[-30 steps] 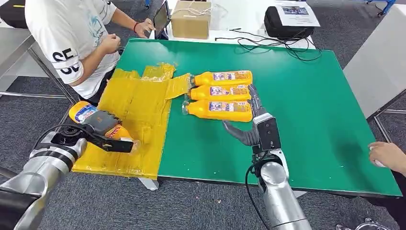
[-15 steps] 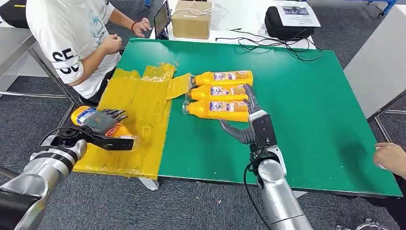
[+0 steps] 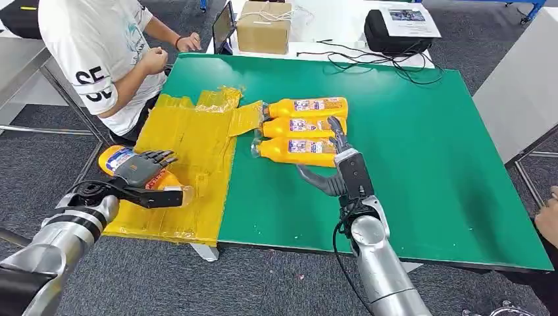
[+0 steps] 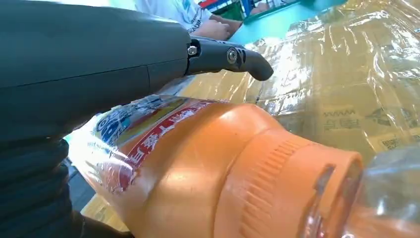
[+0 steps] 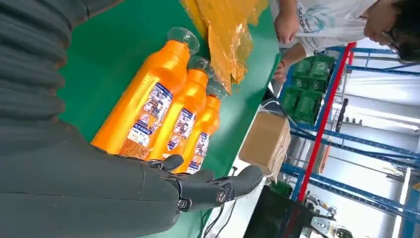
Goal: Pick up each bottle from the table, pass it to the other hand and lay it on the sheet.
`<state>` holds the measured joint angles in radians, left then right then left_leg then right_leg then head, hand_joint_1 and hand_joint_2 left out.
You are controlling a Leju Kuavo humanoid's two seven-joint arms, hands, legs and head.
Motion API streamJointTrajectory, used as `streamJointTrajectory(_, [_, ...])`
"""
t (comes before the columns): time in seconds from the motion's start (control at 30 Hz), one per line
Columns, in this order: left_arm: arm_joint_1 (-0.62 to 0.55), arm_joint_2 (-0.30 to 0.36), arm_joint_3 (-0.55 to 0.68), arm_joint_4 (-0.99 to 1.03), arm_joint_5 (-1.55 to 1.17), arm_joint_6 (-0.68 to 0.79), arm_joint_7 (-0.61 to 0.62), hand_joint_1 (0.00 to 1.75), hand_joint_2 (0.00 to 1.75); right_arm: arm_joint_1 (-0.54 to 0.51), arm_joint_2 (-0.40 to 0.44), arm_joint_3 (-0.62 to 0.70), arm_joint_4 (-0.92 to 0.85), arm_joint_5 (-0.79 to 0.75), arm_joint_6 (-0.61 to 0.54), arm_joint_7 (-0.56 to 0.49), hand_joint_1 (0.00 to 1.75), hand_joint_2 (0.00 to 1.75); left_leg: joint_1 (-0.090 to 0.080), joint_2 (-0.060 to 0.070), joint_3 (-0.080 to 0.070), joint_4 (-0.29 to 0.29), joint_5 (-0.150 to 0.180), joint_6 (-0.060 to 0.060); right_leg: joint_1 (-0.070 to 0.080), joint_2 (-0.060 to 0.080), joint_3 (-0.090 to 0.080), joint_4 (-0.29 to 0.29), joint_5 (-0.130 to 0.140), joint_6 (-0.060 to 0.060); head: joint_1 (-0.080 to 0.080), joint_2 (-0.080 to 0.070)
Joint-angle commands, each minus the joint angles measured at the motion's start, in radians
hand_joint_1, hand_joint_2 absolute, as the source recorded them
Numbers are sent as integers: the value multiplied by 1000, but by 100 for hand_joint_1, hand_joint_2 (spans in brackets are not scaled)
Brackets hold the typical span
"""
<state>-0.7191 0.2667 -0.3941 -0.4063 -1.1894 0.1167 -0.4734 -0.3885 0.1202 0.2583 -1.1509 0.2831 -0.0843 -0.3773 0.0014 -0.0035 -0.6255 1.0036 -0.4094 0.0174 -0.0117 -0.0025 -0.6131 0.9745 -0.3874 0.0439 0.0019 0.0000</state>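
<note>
The green table (image 3: 408, 151) takes up most of the head view, and the crinkled yellow sheet (image 3: 191, 158) covers its left end, one corner folded over toward the bottles. A person in a white shirt (image 3: 99, 52) sits at the far left corner, and a cardboard box (image 3: 263, 26) and a black bag (image 3: 395, 29) stand on a white surface beyond the table.

Three orange bottles lie side by side on the green, just right of the sheet, caps pointing at it: the near bottle (image 3: 303, 150), the middle bottle (image 3: 304, 126) and the far bottle (image 3: 308, 106). None of these has been lifted yet, so by my reading most of the task is left: each needs picking up, passing across and laying down.

A fourth bottle (image 3: 131, 172) lies on the sheet at its near left corner, under the left hand (image 3: 141, 170). That hand's fingers are stretched out straight over the bottle's top, not wrapped round it, so it looks to be holding nothing (the left wrist view shows a finger pointing clear of the label and the bottle's orange shoulder resting low against the sheet). I judge this one delivered, or all but.

The right hand (image 3: 335, 164) is at the base end of the near bottle, fingers apart and reaching over toward the middle one, thumb out to the near side; it grips nothing, and whether a fingertip touches a bottle I cannot tell. No pick seems to be starting there
</note>
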Motion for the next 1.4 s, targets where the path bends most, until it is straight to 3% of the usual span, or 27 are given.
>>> streamJointTrajectory(0.03, [15,-24,49,26,68,-7,-36,0,175,-51,-12,29,79,-3,1,2,0,175,0,1,4,-1,-1,-1,0,1,4,0,-1,-1,0,0])
streamJointTrajectory(0.3, [146,-47,256,-190,404,-89,-223,0,175,-46,-13,30,93,-4,-7,5,0,175,0,2,3,0,-1,0,0,1,2,-1,-1,-1,0,0])
streamJointTrajectory(0.53, [238,-44,260,-376,582,-184,-225,0,175,-31,-20,17,77,-4,-4,6,0,175,1,2,4,0,-2,-1,1,1,3,0,-2,-1,0,0])
streamJointTrajectory(0.77, [275,-66,262,-439,672,-226,-225,0,175,-22,-21,3,66,-2,-4,6,0,175,0,1,2,0,-1,-1,1,0,1,-1,-1,-1,0,0])
streamJointTrajectory(0.83, [281,-84,287,-451,727,-263,-225,0,175,-16,-21,0,61,-1,-6,6,0,175,1,1,1,0,-1,-1,1,0,1,-1,-1,-1,0,0])
streamJointTrajectory(0.97, [299,-181,387,-481,838,-333,-189,0,175,10,-18,-14,65,24,-36,11,0,175,0,0,3,0,-2,-1,1,-1,2,-1,-2,-1,0,0])
streamJointTrajectory(1.27, [299,-181,387,-481,838,-333,-189,0,175,10,-18,-14,65,24,-36,11,0,175,0,0,3,0,-2,-1,1,-1,2,-1,-2,-1,0,0])
streamJointTrajectory(1.4, [298,-218,387,-493,836,-324,-157,0,175,22,-19,-21,63,31,-44,10,0,175,0,-2,4,0,-2,-1,1,-3,4,-1,-3,-1,0,0])
